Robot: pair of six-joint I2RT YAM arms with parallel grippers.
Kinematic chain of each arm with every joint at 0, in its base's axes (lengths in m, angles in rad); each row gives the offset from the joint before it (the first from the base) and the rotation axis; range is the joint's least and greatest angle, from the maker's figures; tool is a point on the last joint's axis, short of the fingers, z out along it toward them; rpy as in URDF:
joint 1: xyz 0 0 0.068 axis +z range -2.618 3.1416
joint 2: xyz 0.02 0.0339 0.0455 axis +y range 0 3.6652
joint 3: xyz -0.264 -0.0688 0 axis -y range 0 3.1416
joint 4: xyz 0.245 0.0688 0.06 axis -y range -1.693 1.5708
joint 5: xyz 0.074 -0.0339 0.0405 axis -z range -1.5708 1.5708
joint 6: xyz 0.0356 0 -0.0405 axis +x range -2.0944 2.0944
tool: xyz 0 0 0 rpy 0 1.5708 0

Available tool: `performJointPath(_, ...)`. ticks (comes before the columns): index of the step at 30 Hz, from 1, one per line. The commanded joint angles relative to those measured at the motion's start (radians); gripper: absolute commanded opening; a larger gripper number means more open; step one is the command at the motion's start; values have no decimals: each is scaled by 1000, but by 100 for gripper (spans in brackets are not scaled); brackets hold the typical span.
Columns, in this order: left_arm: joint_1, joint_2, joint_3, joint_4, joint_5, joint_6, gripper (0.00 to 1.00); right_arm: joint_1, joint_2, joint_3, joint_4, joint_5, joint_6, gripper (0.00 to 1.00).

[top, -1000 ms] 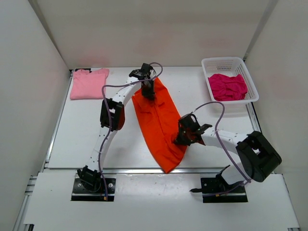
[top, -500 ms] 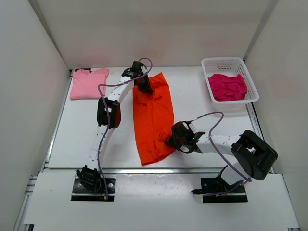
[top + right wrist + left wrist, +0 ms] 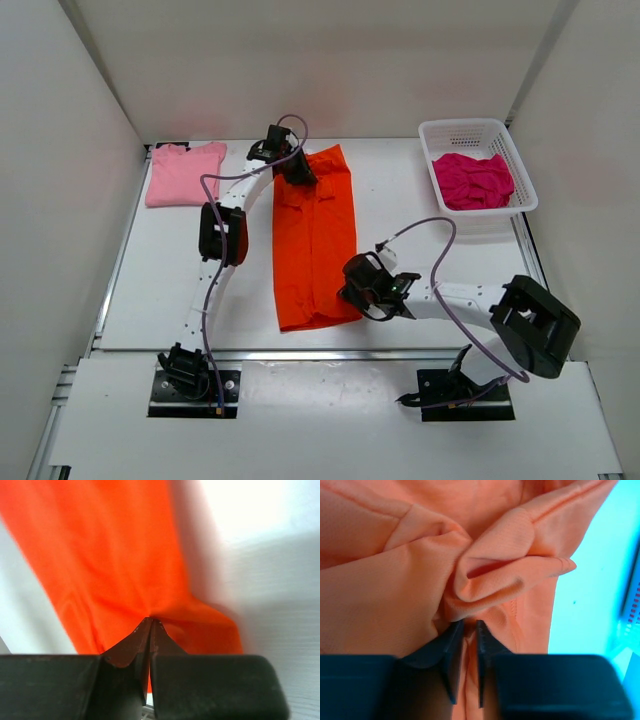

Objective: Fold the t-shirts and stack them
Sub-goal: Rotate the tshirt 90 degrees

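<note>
A bright orange fabric t-shirt (image 3: 315,240) lies as a long strip down the middle of the white worktop (image 3: 170,280). The left gripper (image 3: 297,172) sits on its far end, and the right gripper (image 3: 352,292) is at its near right corner. A light pink fabric t-shirt (image 3: 185,172) lies folded flat in the far left corner. At the far right, a white plastic mesh basket (image 3: 455,127) holds a crumpled deep magenta fabric t-shirt (image 3: 472,180).
</note>
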Motion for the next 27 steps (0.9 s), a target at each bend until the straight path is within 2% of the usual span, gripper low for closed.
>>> performJointPath(1, -14, -59, 26, 34, 46, 0, 31, 36, -74, 83, 17, 133, -141, 0)
performJointPath(4, -43, -127, -14, 54, 43, 9, 37, 53, -90, 115, 14, 185, -270, 0)
performJointPath(8, -61, -194, -39, 25, 23, 7, 48, 10, -133, 90, 52, 141, -432, 0)
performJointPath(11, -64, -257, -68, -55, -29, 36, 50, -54, -199, 34, 38, 92, -492, 1)
performJointPath(15, -72, -342, -158, -194, -129, 116, 53, -129, -294, 7, -12, 51, -569, 8)
performJointPath(18, -81, -511, -357, -167, -233, 152, 55, -178, -387, -22, -54, 5, -618, 11)
performJointPath(21, -64, -709, -627, -75, -256, 147, 55, -301, -415, -62, -51, -177, -651, 24)
performJointPath(22, -64, -753, -749, -40, -267, 145, 55, -312, -423, -85, -52, -192, -660, 26)
performJointPath(25, -66, -980, -1065, 38, -298, 132, 56, -268, -458, -124, -75, -95, -664, 28)
performJointPath(27, -87, -1149, -1329, 87, -295, 110, 56, -254, -446, -144, -66, -113, -660, 32)
